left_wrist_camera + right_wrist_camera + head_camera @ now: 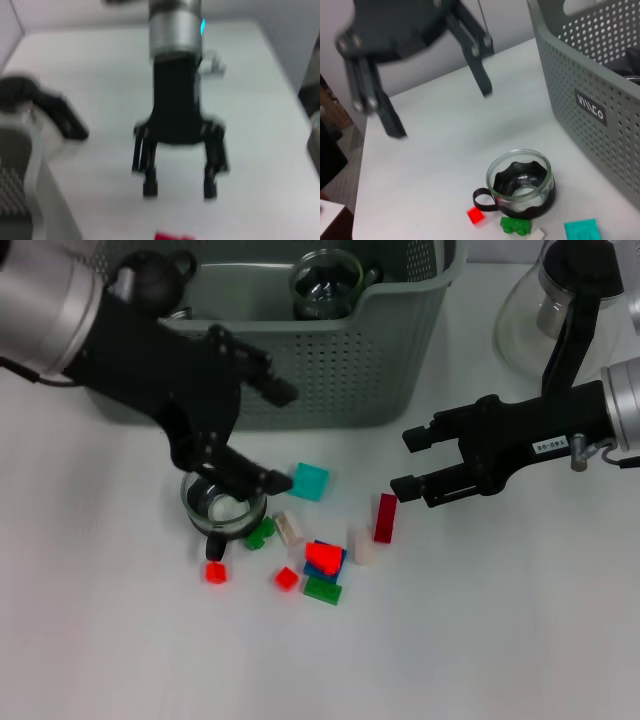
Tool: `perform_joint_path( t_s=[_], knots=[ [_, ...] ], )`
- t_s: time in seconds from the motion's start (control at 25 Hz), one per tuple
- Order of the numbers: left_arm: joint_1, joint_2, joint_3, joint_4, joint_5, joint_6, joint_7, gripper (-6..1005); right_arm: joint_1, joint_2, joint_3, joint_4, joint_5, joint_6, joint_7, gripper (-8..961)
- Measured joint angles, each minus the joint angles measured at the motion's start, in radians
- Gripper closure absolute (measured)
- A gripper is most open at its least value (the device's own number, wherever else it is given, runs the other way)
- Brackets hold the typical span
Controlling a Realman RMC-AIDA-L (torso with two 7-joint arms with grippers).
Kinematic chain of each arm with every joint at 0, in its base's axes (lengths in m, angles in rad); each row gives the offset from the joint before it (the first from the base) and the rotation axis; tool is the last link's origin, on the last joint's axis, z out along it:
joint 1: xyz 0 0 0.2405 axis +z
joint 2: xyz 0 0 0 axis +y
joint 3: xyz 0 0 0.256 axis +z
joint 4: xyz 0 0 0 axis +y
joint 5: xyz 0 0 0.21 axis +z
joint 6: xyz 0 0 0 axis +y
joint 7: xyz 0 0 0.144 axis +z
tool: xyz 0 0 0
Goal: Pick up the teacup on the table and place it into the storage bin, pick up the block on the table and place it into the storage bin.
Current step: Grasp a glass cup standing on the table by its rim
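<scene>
Head view: left claw (255,435) hangs over the teacup (222,505) with its fingers spread wide, one finger in front of the bin's wall, well beyond the cup, the other at its rim; nothing held. Right wrist view confirms it: both fingers are clear of the glass and the teacup (521,184) stands upright on the white surface (480,640), black handle toward the loose blocks. Storage bin (340,360) sits just behind the cup, black label on its perforated front wall; one glass cup (328,282) already lies inside.

Right claw (405,460) is parked wide and empty at the right, fingertips near the dark red block (385,517).

Clutter beside the teacup: teal block (310,481), green block (260,534) touching the cup's base, two small red cubes, one white block (290,528), one pale block (362,546), one red piece on a blue block (325,558), one flat green block (322,590). One glass kettle (560,310) stands at far right.
</scene>
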Motion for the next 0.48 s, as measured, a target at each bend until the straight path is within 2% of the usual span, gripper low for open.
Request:
perform_joint_path(
  t_s=[0.08,0.32,0.48],
  knots=[
    [0.001,-0.003,0.014,-0.007,0.031,-0.013,0.005,137,0.002,0.003,0.001,0.001,0.0,0.004,0.007,163],
    [0.004,-0.026,0.135,-0.061,0.261,-0.098,0.035,138,0.005,0.014,0.001,0.004,-0.002,0.026,0.023,163],
    [0.008,-0.031,0.175,-0.064,0.333,-0.133,0.048,138,0.005,0.018,0.003,0.004,-0.001,0.038,0.03,163]
  ],
)
